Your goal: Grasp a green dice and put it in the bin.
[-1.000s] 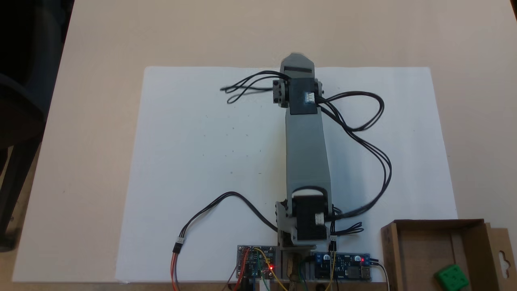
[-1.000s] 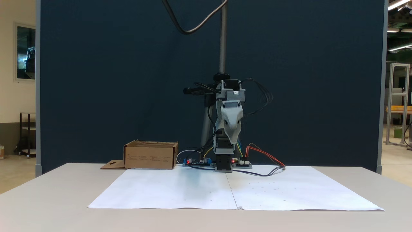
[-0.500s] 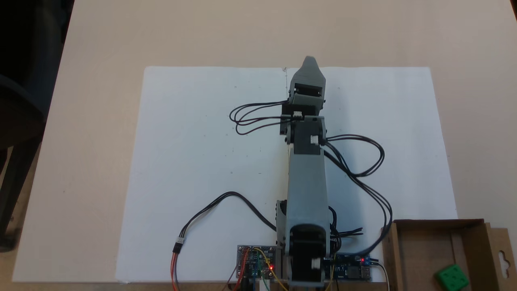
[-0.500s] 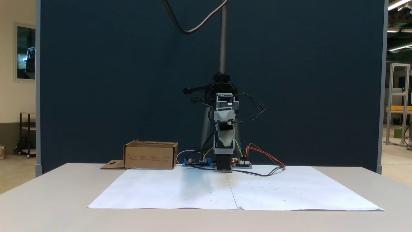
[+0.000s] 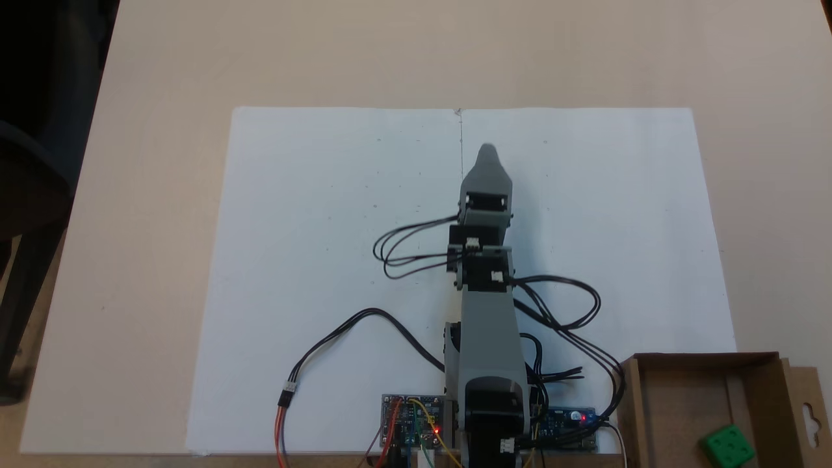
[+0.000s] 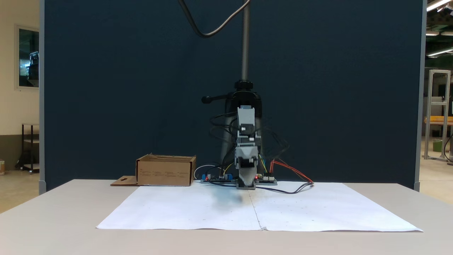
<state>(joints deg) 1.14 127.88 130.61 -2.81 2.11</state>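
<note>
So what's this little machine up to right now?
A small grey robot arm is stretched over a white paper sheet on the table, its end effector pointing forward, nearly level, over the sheet with nothing seen in it. The green dice already lies inside the cardboard bin beside the arm's base, so the job looks done. In a fixed view the arm is blurred, so it is moving.

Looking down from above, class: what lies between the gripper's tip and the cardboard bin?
In a fixed view, between the gripper and the bin lie white paper and looping black cables.
</note>
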